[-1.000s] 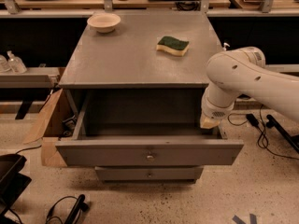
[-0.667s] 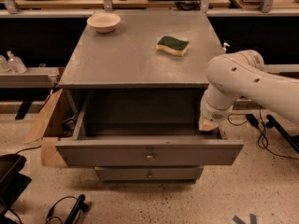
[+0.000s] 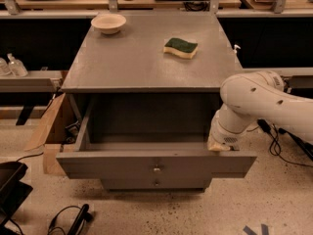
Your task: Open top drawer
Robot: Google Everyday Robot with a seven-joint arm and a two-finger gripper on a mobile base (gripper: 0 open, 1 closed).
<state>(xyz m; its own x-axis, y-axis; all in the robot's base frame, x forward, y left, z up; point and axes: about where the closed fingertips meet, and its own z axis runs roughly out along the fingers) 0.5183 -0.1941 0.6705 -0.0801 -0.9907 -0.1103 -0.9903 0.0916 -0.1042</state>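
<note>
Standing drawn well out from under the grey cabinet top (image 3: 137,62), the top drawer (image 3: 112,164) is seen with its deep box exposed. The gripper (image 3: 219,145) is placed at the drawer's right side wall, just behind the front panel; whether it is clenched or released cannot be told. Trouble is judged most likely from that position: a sideways or downward push could rack the drawer on its runners, and a further pull might bring the box off them altogether. The front is flat, matte grey, with one small round metal knob (image 3: 157,169); a narrower grey drawer front (image 3: 122,183) sits below. A green-and-yellow sponge (image 3: 180,47) and a pale shallow bowl (image 3: 108,23) are left on the top.
</note>
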